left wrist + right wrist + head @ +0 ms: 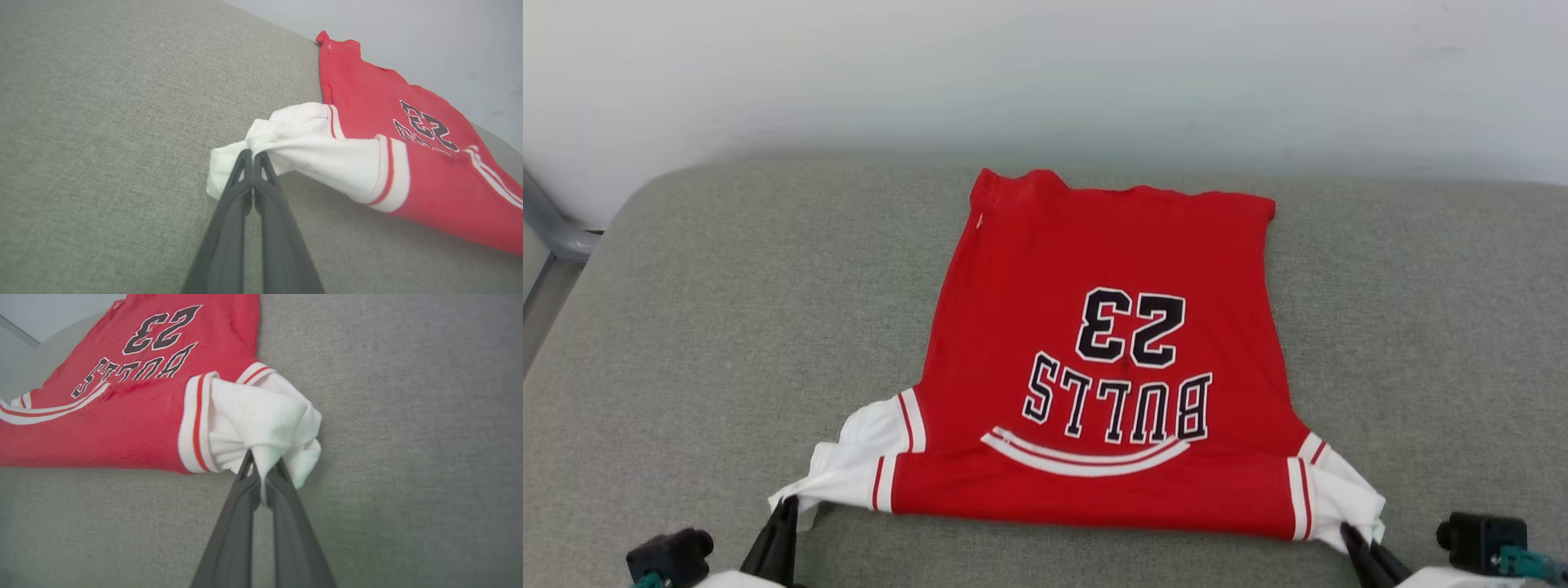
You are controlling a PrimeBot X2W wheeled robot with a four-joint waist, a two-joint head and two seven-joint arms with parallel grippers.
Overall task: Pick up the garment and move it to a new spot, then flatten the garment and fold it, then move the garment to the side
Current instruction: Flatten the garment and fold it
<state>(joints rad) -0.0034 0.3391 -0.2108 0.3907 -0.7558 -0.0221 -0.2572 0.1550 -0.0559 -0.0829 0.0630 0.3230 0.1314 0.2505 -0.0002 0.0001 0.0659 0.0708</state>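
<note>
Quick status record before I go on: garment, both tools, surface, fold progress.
garment: red jersey, lettering up, hem end toward the wall
surface: grey padded surface, jersey spread on it
left tool: shut on left-side white sleeve
right tool: shut on right-side white sleeve
near edge: stretched between the two tools; left sleeve looks slightly raised
fold: body not folded, lettering fully showing

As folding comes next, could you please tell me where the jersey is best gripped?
Grip the jersey by its two white sleeves, from the near edge: they stick out past the red body, bunched and easy to pinch. The left gripper and right gripper are shut on them.
</note>
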